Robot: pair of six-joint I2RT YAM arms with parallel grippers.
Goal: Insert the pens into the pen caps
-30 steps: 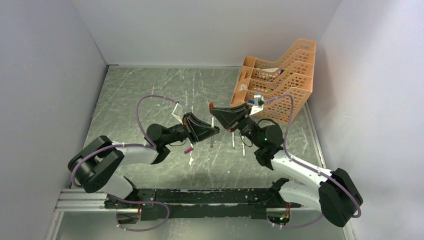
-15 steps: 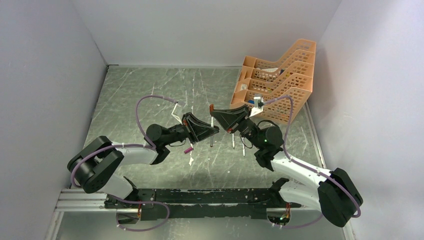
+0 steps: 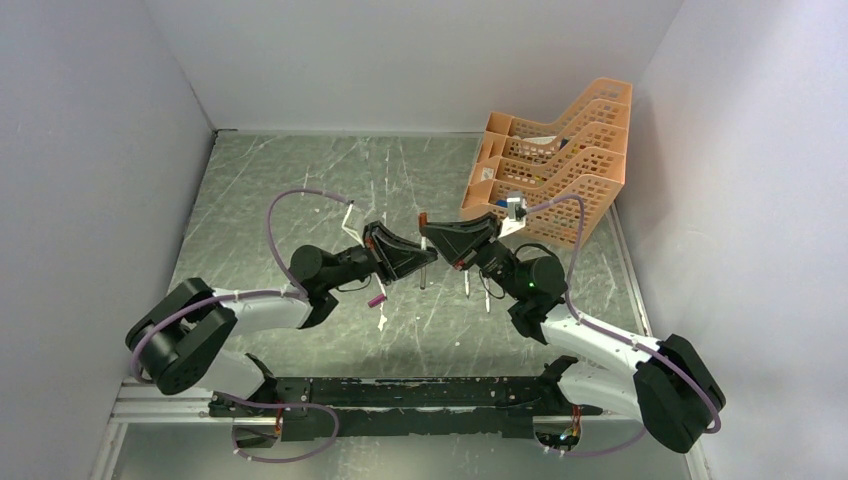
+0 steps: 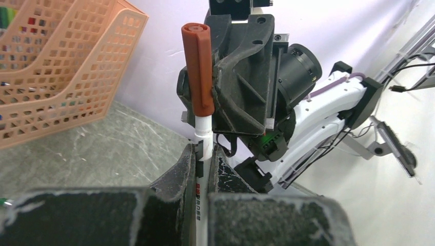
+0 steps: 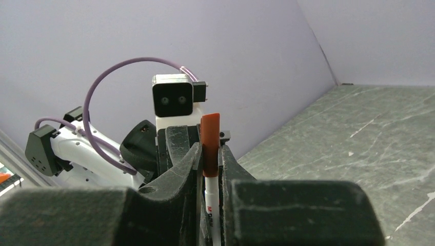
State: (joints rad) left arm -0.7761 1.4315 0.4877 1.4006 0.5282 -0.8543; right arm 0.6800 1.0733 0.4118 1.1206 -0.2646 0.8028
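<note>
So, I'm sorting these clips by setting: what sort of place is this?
Most likely a robotics lab test cell: plain white walls box in a marble-patterned table, a left arm and right arm sit on a rail at its edge, and an orange mesh tray stands at the back.

The white pen [image 5: 211,200] bears red print on its barrel below the red-brown cap [image 5: 210,138], beginning with what looks like "M" (the rest unreadable). In the left wrist view the red characters are illegible.
</note>
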